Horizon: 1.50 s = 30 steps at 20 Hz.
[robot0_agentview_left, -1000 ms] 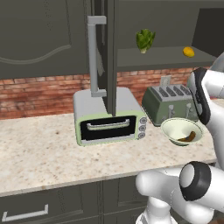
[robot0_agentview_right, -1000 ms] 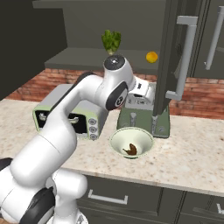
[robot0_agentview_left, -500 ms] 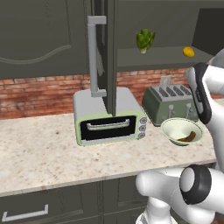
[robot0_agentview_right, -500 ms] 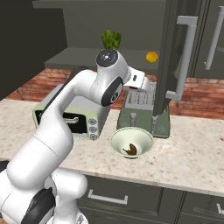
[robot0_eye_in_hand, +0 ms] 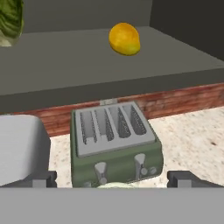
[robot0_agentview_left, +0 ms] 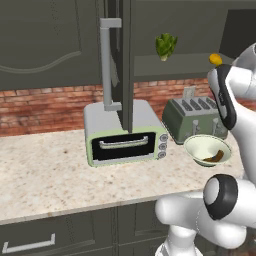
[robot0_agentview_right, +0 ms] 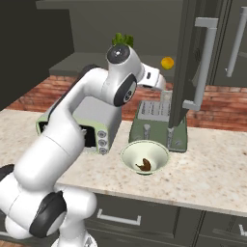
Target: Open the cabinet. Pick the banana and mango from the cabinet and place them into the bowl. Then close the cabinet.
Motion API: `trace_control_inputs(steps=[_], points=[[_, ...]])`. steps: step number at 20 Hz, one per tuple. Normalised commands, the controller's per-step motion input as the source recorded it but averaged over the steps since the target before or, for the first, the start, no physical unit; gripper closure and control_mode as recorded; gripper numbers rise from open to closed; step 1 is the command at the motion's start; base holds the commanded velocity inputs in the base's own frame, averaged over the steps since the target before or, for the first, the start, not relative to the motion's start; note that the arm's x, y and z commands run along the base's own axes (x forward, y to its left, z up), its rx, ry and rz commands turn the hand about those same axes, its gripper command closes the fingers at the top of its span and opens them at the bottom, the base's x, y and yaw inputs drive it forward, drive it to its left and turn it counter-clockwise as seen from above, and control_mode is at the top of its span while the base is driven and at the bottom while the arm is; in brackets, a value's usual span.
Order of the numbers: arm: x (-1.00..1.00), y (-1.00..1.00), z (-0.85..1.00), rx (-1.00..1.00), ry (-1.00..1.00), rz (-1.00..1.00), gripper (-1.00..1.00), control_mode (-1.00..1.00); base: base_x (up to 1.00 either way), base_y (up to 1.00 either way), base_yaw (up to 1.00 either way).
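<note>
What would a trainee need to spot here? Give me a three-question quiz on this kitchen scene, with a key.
1. True or false: the banana already lies in the bowl.
2. Where does the mango rest? A) in the bowl B) on the open cabinet shelf C) on the toaster
3. Fill in: the gripper has its jaws ____ and holds nothing.

Key: 1 true; 2 B; 3 open.
</note>
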Motion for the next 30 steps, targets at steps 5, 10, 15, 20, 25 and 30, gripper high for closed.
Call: trace_control_inputs(steps=[5, 10, 15, 20, 25, 30], points=[[0.22, 0.0, 0.22, 0.0, 0.0, 0.0, -1.0, -1.0, 0.0, 0.0, 0.0], [0.24, 0.0, 0.12, 0.0, 0.0, 0.0, -1.0, -1.0, 0.0, 0.0, 0.0], [0.39, -0.02, 0.01, 0.0, 0.0, 0.0, -1.0, -1.0, 0.0, 0.0, 0.0], [0.51, -0.14, 0.0, 0.0, 0.0, 0.0, -1.0, -1.0, 0.0, 0.0, 0.0], [0.45, -0.3, 0.0, 0.0, -0.02, 0.0, -1.0, -1.0, 0.0, 0.0, 0.0], [0.46, -0.2, 0.0, 0.0, -0.02, 0.0, -1.0, -1.0, 0.0, 0.0, 0.0]])
